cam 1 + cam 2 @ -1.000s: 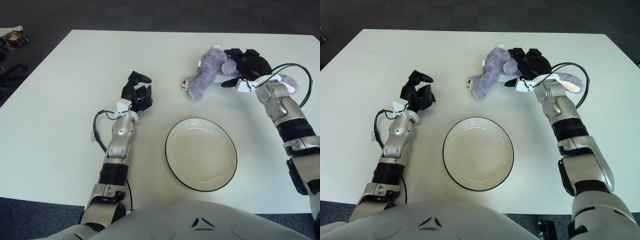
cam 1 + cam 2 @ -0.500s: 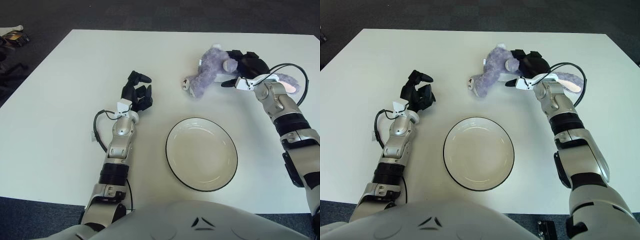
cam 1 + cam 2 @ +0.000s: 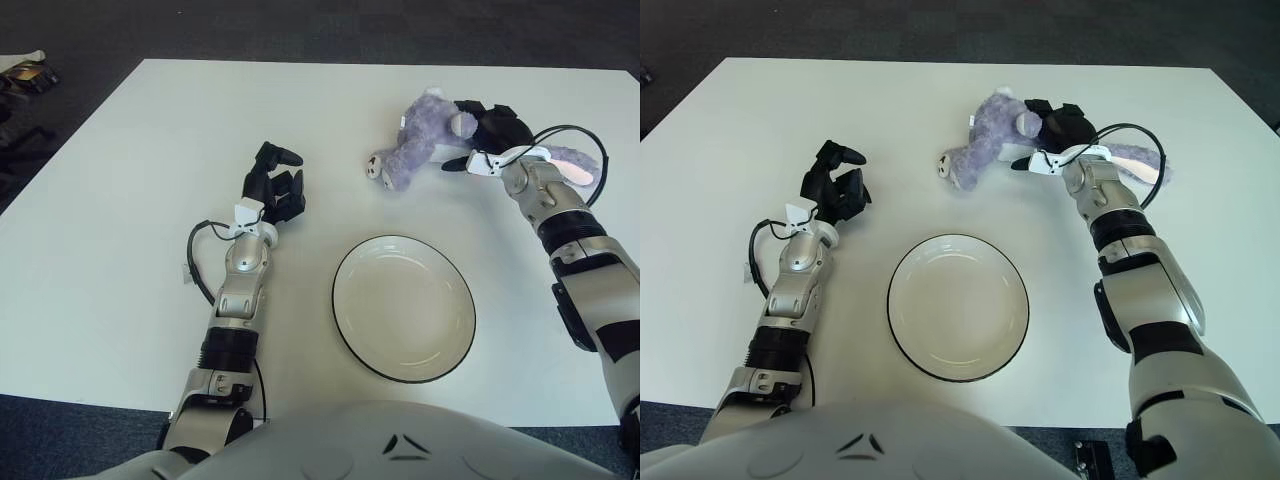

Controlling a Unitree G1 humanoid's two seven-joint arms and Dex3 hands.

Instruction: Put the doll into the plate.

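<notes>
One doll [image 3: 420,150], a purple plush animal, lies on the white table [image 3: 130,200] at the far right, well beyond the plate [image 3: 404,308] and apart from it. Its long axis runs diagonally, one end toward the near left and the other toward the far right, where the right hand [image 3: 488,135] covers it. The right hand sits on the doll's right end with dark fingers curled against the plush; whether they have a firm hold cannot be told (contact is visible, a closed grasp is not). The right hand is plainly the nearer one. The left hand [image 3: 276,185] shows to the left of the plate, well apart from the doll, fingers bunched upward and holding nothing.

Count: one doll, one plate, two hands.

Judgement: the plate lies nearer the robot and to the left of the doll, so the carry must come back and inward.
</notes>
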